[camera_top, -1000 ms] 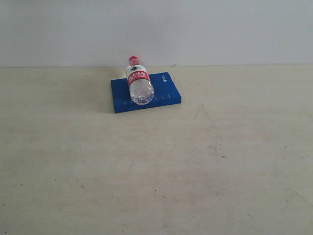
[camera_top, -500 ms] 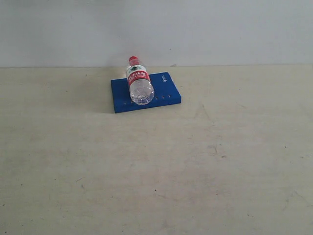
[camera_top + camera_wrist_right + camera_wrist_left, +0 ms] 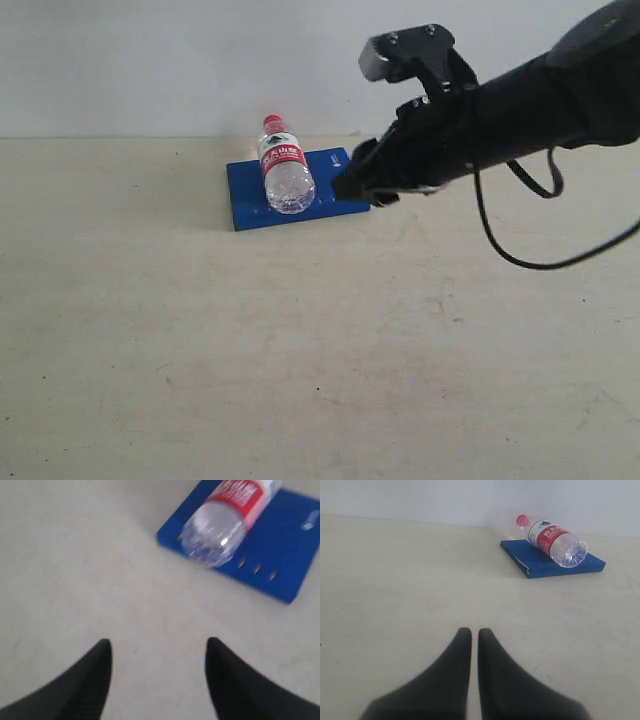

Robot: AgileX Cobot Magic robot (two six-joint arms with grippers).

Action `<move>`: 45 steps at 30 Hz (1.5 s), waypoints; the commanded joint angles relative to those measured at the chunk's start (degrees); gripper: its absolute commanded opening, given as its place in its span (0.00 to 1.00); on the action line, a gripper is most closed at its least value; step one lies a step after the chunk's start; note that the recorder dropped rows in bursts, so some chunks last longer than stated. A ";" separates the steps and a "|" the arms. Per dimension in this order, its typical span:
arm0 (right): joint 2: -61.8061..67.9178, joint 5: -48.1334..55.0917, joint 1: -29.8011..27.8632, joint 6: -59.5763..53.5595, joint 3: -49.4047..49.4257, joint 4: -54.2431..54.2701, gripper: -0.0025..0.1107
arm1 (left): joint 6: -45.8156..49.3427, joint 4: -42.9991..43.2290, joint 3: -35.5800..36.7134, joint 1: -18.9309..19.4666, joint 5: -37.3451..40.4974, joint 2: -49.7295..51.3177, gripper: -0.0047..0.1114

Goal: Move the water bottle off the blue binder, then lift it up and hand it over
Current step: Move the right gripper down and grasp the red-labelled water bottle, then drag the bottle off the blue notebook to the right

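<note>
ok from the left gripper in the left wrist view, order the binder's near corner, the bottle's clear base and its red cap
1. blue binder's near corner, facing the left gripper.
2. water bottle's clear base, resting on the binder.
3. red cap, at the wall end.

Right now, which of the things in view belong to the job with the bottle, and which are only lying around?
Belong to the job:
water bottle, on its side on the binder
blue binder
right gripper, open, facing the bottle
left gripper, shut, well apart from both

Only there:
table
wall behind it
black cable, hanging in a loop
</note>
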 commanded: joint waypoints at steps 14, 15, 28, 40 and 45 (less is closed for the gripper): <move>34.74 -4.71 2.23 23.74 -43.65 12.11 0.64 | 0.00 -0.27 -0.04 -0.49 -0.17 -0.17 0.08; 37.70 -4.17 2.32 23.63 -46.38 12.11 0.64 | 0.00 -0.27 -0.04 -0.49 -0.17 -0.17 0.08; 45.83 3.98 2.32 26.04 -46.67 1.88 0.45 | 0.00 -0.27 -0.04 -0.49 -0.17 -0.17 0.08; 43.96 13.40 0.46 37.09 -46.67 -24.23 0.02 | 0.00 -0.27 -0.04 -0.49 -0.17 -0.17 0.08; 41.86 18.65 -4.63 43.80 -46.67 -34.90 0.02 | 0.00 -0.27 -0.04 -0.49 -0.17 -0.17 0.08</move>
